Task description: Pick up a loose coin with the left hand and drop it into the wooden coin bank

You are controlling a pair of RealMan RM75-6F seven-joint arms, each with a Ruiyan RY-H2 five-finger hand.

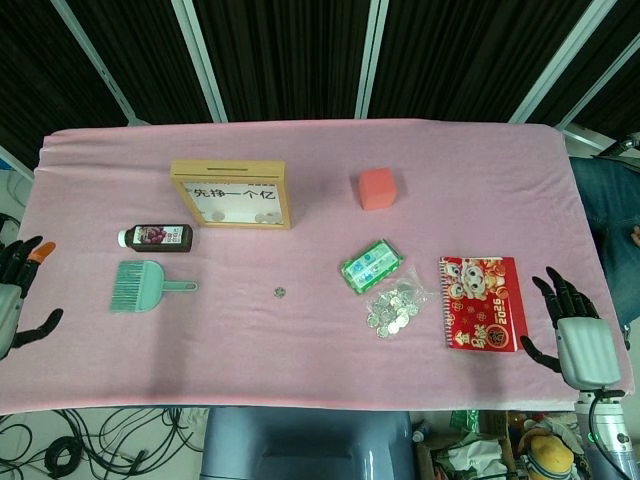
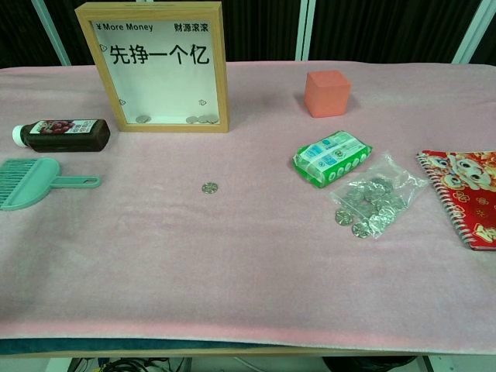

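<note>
Left hand (image 1: 14,298): seen at the desk's left edge, fingers spread, nothing held.
Right hand (image 1: 580,338): seen off the desk's near right corner, fingers apart, empty.
Wooden coin bank (image 1: 232,194): stood upright, well away from the left hand toward the desk's far side; a few coins are seen lying at its bottom behind the clear front.
Loose coin (image 1: 281,292): laid flat on the pink desk cloth (image 1: 300,330), between the two hands, nearer than the bank.
Clear bag of coins (image 1: 398,303): placed toward the right hand, some coins spilled at its mouth, just beside a green packet (image 1: 370,264).
Dark bottle (image 1: 156,237): laid on its side, near the left hand, above a green brush (image 1: 143,284).
</note>
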